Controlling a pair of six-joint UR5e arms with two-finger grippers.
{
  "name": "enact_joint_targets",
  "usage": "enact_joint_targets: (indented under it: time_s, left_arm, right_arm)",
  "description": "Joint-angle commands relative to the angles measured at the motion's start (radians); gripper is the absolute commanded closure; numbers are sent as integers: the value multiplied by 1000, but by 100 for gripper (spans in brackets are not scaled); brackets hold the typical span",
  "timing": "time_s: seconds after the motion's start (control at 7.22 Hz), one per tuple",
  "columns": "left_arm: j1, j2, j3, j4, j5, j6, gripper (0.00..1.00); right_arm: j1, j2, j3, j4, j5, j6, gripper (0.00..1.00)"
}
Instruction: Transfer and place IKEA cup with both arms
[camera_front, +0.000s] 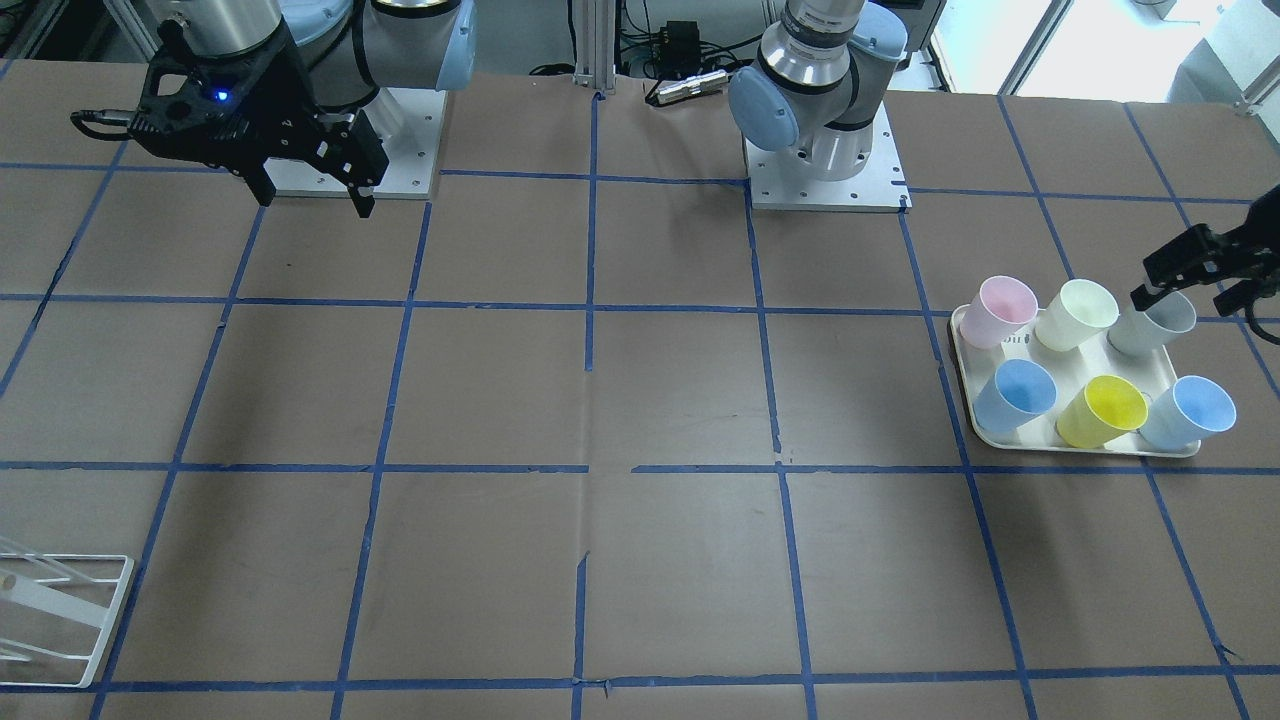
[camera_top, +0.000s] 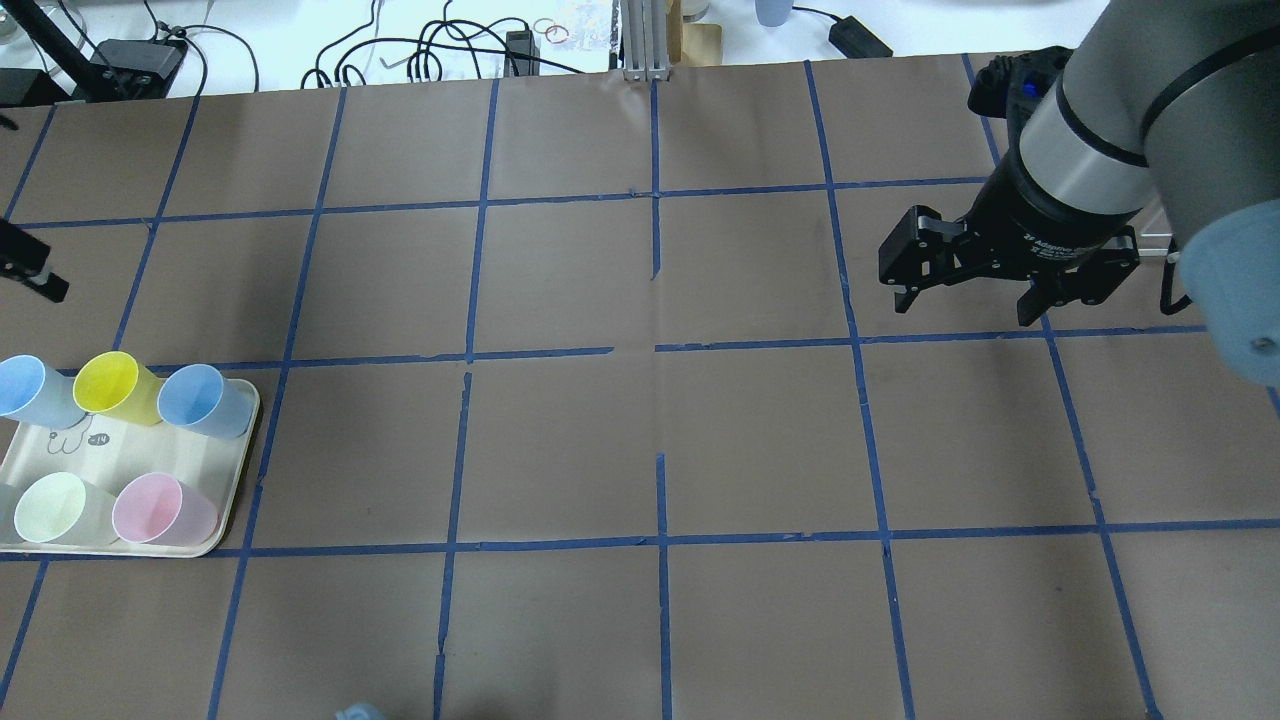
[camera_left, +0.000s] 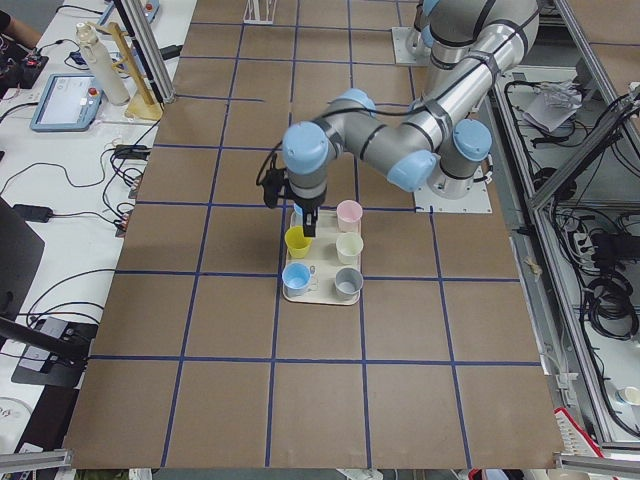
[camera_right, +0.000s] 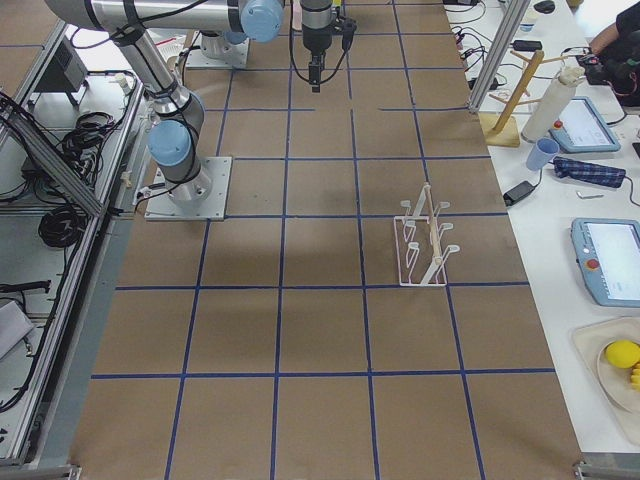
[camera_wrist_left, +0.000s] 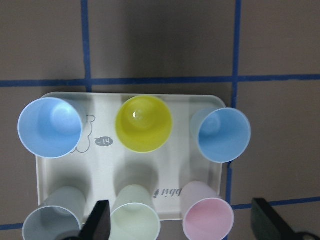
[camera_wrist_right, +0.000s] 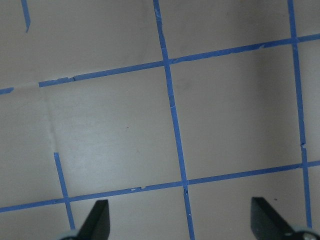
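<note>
The pale grey IKEA cup (camera_front: 1155, 322) stands upright in a corner of the cream tray (camera_front: 1060, 445), in the row nearer the robot. It also shows in the left wrist view (camera_wrist_left: 52, 220) and the exterior left view (camera_left: 348, 283). My left gripper (camera_front: 1185, 295) is open and empty, hovering well above the tray; in its wrist view (camera_wrist_left: 182, 220) its fingers straddle the pale yellow and pink cups. My right gripper (camera_front: 315, 198) is open and empty, held high above bare table on the other side (camera_top: 967, 305).
The tray also holds a pink cup (camera_front: 1000, 310), a pale yellow cup (camera_front: 1078, 313), two light blue cups (camera_front: 1018, 392) (camera_front: 1190, 410) and a yellow cup (camera_front: 1103, 410). A white wire rack (camera_front: 60, 620) stands on the table's far right-arm side.
</note>
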Motion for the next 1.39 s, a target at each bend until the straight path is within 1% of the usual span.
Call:
enact_joint_targets:
  time_s: [0.0, 0.14, 0.28, 0.55, 0.83, 1.25]
  left_arm:
    - [-290, 76, 0, -10, 51, -348, 0]
    - [-390, 95, -15, -9, 47, -473, 0]
    - [-455, 101, -2, -3, 33, -499, 0]
    - [-526, 94, -9, 17, 33, -577, 0]
    - [-558, 78, 1, 19, 33, -575, 0]
    - [-544, 75, 15, 13, 29, -568, 0]
  right_arm:
    - [-1, 0, 0, 1, 0, -1, 0]
    - [-1, 0, 0, 0, 0, -1, 0]
    - [-1, 0, 0, 0, 0, -1, 0]
    - [-1, 0, 0, 0, 0, -2, 0]
    - [-1, 0, 0, 0, 0, -2, 0]
    - [-1, 0, 0, -2, 0, -2, 0]
